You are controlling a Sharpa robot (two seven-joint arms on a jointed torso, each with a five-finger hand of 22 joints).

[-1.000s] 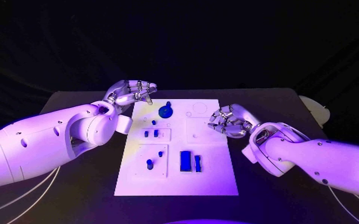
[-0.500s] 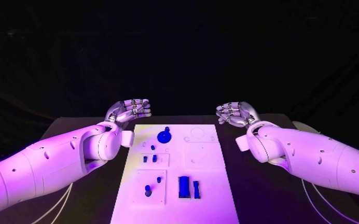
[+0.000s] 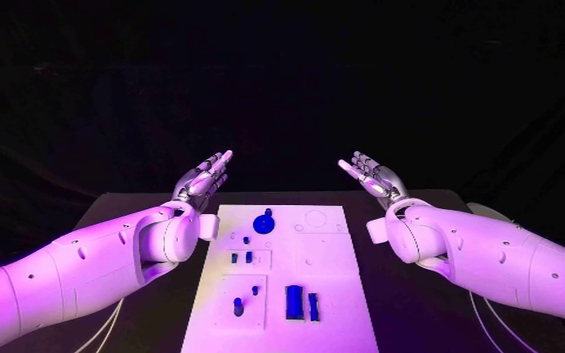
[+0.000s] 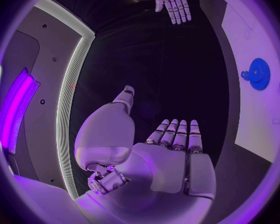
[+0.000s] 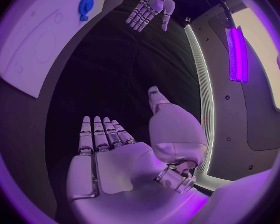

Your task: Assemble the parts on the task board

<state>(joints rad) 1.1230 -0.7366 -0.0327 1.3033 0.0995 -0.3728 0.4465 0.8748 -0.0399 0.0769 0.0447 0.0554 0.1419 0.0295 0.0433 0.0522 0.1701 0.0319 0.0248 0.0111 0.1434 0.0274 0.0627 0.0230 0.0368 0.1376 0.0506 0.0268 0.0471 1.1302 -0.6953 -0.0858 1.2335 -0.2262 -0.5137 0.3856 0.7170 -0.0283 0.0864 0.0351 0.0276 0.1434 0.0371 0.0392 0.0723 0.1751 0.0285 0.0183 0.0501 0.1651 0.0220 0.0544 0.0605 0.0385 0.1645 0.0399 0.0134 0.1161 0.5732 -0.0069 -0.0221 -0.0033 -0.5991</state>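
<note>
Blue gear (image 3: 264, 223) on task board (image 3: 335, 288); wrist views show flat palms.

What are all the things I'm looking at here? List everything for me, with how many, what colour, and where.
Table: one, black, under everything.
Task board: one, white plate, middle of the table.
Gear-shaped part: one, blue, far end of the board, left of middle.
Small parts: several, blue, in the board's left column.
Upright bars: two, blue, side by side at the board's near end.
Left hand: one, silver, raised beyond the board's far left corner, fingers straight, holding nothing.
Right hand: one, silver, raised opposite, likewise empty.
</note>
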